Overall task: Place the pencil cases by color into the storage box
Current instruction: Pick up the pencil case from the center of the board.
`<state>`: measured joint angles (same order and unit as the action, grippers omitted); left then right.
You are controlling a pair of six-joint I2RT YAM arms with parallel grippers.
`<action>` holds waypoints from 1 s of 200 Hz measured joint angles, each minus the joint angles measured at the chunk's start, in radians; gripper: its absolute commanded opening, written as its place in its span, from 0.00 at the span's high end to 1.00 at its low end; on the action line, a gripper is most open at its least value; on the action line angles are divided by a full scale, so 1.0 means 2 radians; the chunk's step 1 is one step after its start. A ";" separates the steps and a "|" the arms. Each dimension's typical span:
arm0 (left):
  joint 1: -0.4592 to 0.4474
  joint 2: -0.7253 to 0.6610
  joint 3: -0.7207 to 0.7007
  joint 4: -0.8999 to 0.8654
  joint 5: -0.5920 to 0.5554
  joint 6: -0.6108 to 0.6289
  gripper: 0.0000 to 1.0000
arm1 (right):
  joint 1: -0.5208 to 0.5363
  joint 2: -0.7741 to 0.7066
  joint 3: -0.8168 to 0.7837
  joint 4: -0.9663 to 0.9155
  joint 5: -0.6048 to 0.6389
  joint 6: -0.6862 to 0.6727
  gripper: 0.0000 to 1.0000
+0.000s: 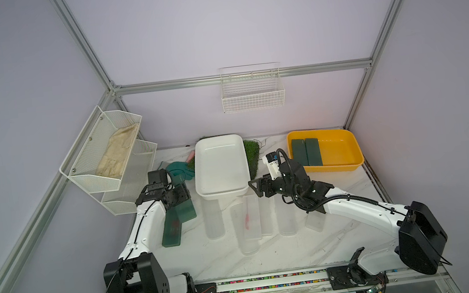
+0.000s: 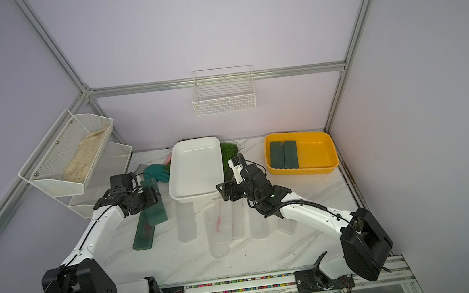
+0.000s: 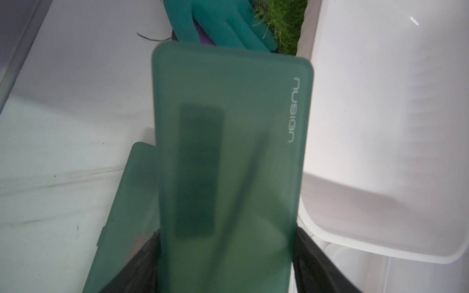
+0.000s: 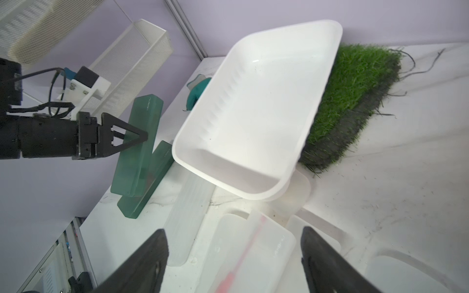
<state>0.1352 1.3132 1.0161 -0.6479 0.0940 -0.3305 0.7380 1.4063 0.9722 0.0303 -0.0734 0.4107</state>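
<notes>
Two green cases (image 1: pixel 306 152) are lying in the yellow box (image 1: pixel 344 143) | left gripper (image 4: pixel 143 137) is squeezing another green case (image 3: pixel 228 152) | right gripper (image 4: pixel 234 232) is hanging with jaws apart, empty, over white cases (image 1: pixel 249 223)

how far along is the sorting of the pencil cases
Done: two green cases lie in the yellow box. In hand: the left gripper holds a third green case; the right gripper hangs open over the frosted cases. To do: a fourth green case and all the frosted cases are on the table; the white box is empty.
</notes>
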 measured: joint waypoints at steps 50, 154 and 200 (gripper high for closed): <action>-0.001 -0.007 0.021 0.001 0.021 -0.013 0.32 | 0.051 0.006 -0.017 0.060 0.018 0.009 0.17; -0.105 0.002 0.115 0.011 0.030 -0.042 0.31 | 0.064 0.027 -0.056 0.183 0.007 0.074 0.17; -0.157 0.027 0.128 0.043 0.024 -0.087 0.31 | 0.064 0.058 -0.088 0.277 0.002 0.135 0.17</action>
<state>-0.1780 1.3682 1.2724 -0.5613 0.1421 -0.5049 0.8661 1.5223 0.7959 0.5850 -0.0685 0.6807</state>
